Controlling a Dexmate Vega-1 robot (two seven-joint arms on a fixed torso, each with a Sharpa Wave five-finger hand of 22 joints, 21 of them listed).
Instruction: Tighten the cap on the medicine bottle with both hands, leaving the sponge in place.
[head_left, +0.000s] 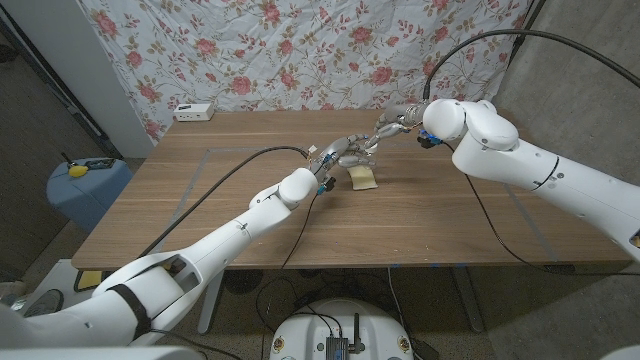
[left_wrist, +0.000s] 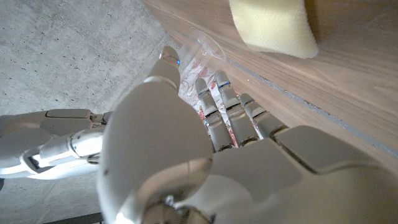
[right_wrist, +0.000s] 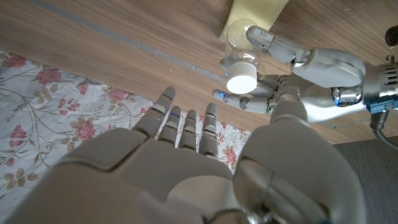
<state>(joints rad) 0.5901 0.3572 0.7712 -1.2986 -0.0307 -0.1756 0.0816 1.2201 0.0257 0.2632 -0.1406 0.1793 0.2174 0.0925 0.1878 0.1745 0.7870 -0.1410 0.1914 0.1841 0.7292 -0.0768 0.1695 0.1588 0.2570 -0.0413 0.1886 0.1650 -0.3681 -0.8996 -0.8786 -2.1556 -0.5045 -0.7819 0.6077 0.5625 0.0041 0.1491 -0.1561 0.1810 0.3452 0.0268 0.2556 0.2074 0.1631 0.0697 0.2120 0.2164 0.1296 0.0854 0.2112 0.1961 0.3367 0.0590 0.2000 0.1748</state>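
Right wrist view: right hand hangs over the table, fingers straight and slightly apart, gripping nothing, just short of the cap. Left hand is wrapped around the bottle, fingers clamped on its clear body; one white cap sits on top, facing the right hand.

Left wrist view: left fingers curl against the clear bottle, red print showing through it. One yellow sponge lies on the wood beyond, apart from the hand.

Head view: both hands meet above the middle of the table, left hand holding the bottle, right hand just beside it. Bottle itself too small to make out. Sponge lies on the wood just under and in front of the left hand.

Surface: one brown wooden table, thin taped or drawn rectangle on it. One black cable trails across from the left wrist. One white box at the far left edge.

Room: floral cloth with red roses hung behind; grey concrete wall at right; one blue bin on the floor at left with something yellow on it.
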